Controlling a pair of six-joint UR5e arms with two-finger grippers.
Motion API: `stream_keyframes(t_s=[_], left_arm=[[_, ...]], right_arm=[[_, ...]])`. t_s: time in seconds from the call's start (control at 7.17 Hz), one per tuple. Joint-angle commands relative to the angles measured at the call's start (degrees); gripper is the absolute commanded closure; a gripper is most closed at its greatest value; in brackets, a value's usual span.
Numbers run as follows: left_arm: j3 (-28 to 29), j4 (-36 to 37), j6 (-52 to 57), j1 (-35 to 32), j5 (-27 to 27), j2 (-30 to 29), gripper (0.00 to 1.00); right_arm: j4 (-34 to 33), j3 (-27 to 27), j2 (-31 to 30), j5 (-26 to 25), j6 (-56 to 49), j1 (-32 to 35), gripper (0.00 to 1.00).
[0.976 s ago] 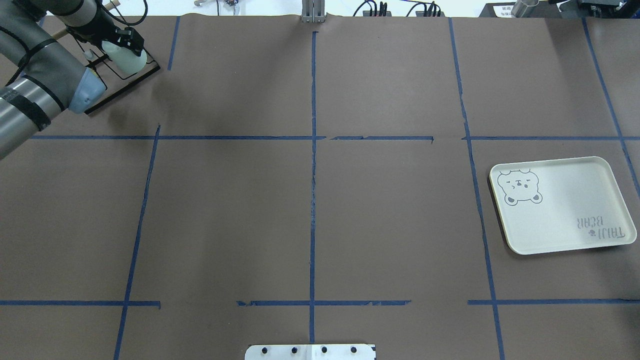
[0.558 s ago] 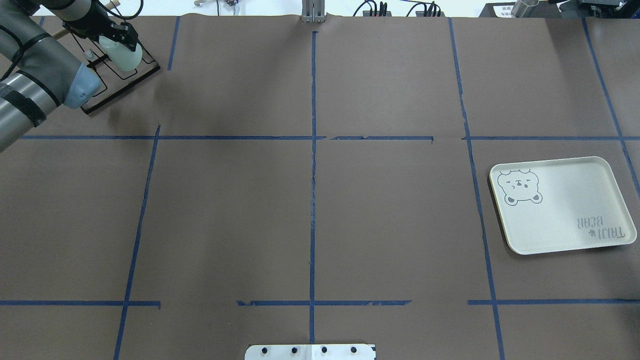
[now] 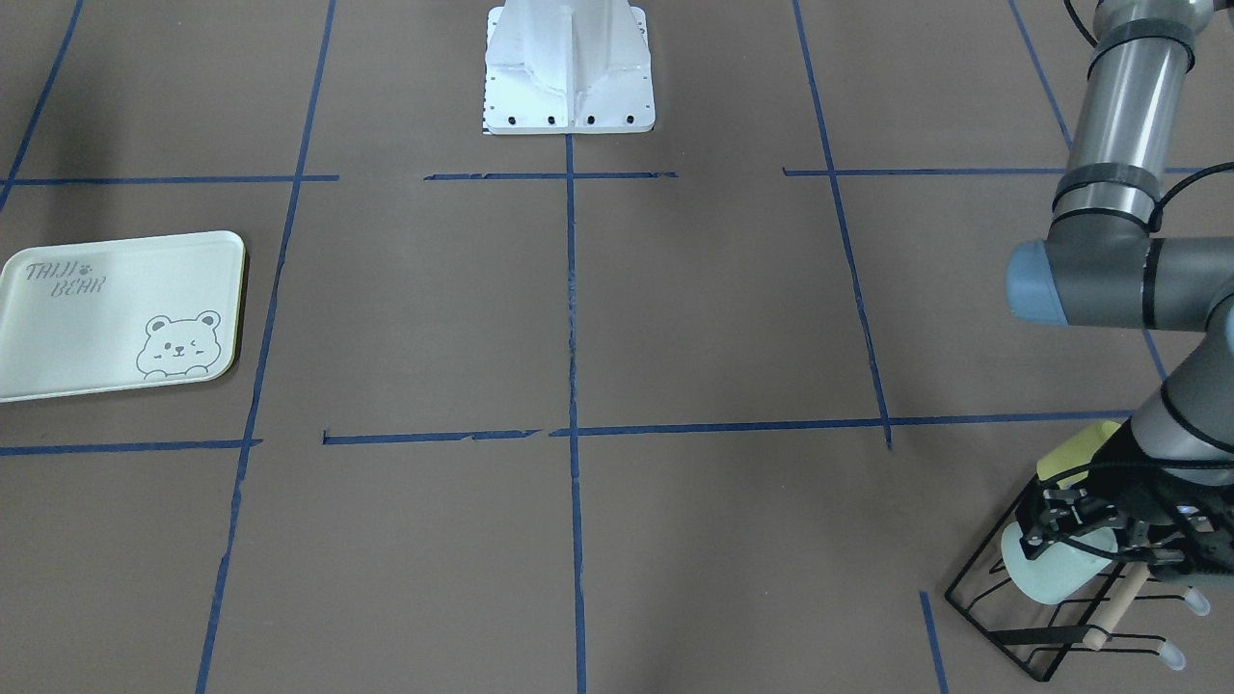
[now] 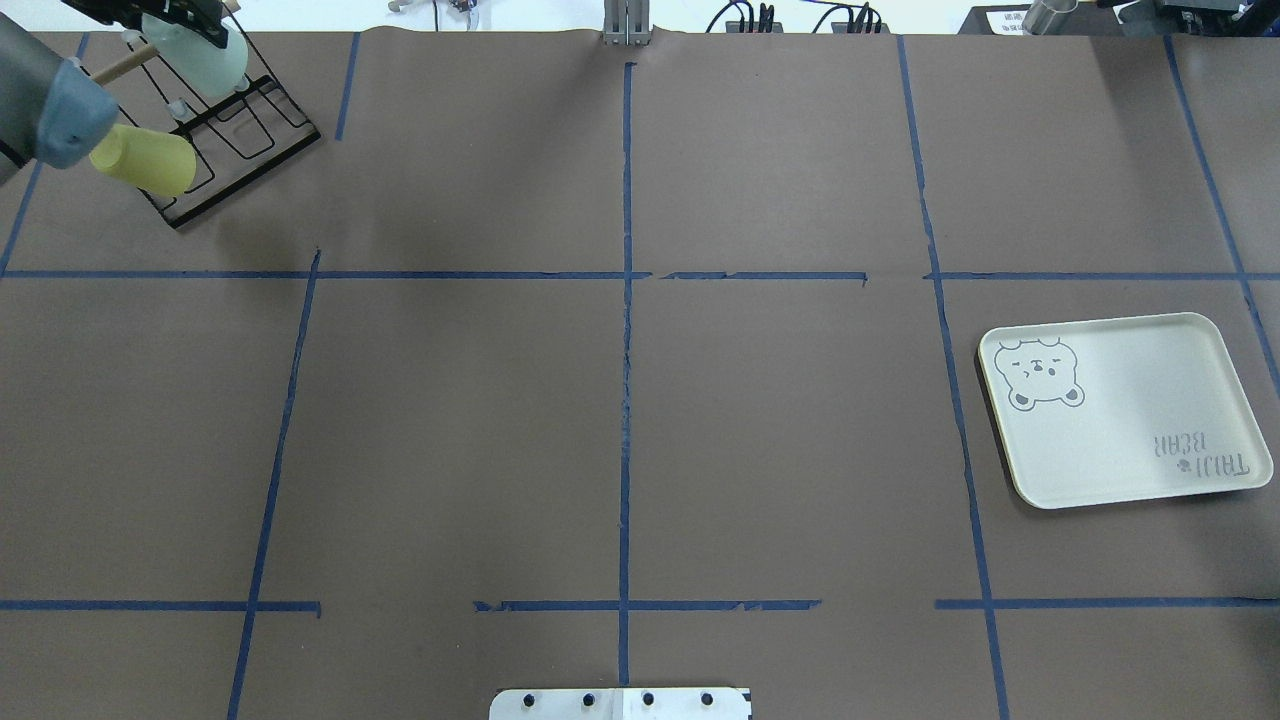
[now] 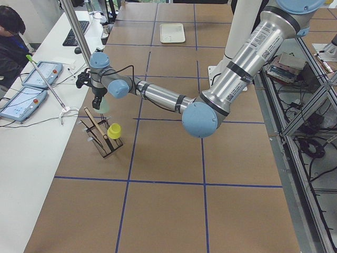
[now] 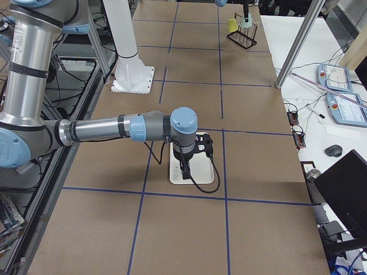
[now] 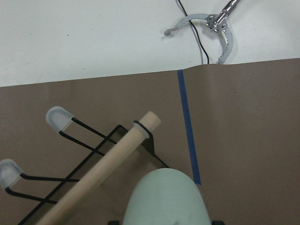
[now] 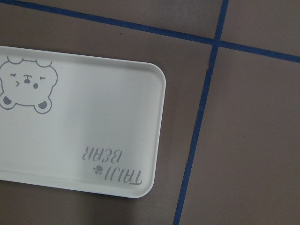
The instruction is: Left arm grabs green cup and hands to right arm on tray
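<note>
The green cup (image 4: 198, 62) is lifted off the black wire rack (image 4: 250, 135) at the far left of the table, held on its side in my left gripper (image 4: 185, 25). In the front view the left gripper (image 3: 1070, 540) is shut around the cup (image 3: 1051, 578), and the cup's rounded side fills the bottom of the left wrist view (image 7: 164, 199). The tray (image 4: 1125, 410) lies flat and empty at the right of the table. My right gripper (image 6: 184, 167) hovers above the tray (image 6: 202, 175); I cannot tell whether it is open. The right wrist view shows the tray (image 8: 79, 126) and the taped table.
A pale yellow cup (image 4: 148, 160) sits tilted on the rack, next to a wooden dowel (image 7: 103, 171). The robot's white base plate (image 4: 620, 703) is at the near table edge. Blue tape lines cross the brown table. Operator tablets (image 5: 31, 87) lie beyond the far edge.
My left gripper has moved up with the green cup, lifting it off the rack. The arm no longer covers the yellow cup. The tray has not moved.
</note>
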Motion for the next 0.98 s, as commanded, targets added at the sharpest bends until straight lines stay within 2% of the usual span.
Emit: stream_keyframes(t_s=[0.0,0.28,0.42,0.84], left_arm=[[-8.8,2.7,-0.3,-3.4,-6.0,4.0,0.68],[-13.2,1.3,-4.2,-2.9,-5.9,9.4,0.68],[-13.5,-4.2,-9.7,-2.2,-5.6,11.4,0.68],[-13.7,-26.7,-31.0,5.9,-2.2,17.5,0.68]], right_arm=[[0.1,0.0,0.1,0.0,0.7,-0.1,0.00],[0.4,0.0,4.2,0.8,5.4,-1.7,0.00],[3.8,0.0,5.8,1.5,11.3,-4.5,0.00],[28.7,-0.1,5.8,1.2,41.6,-16.5,0.00]])
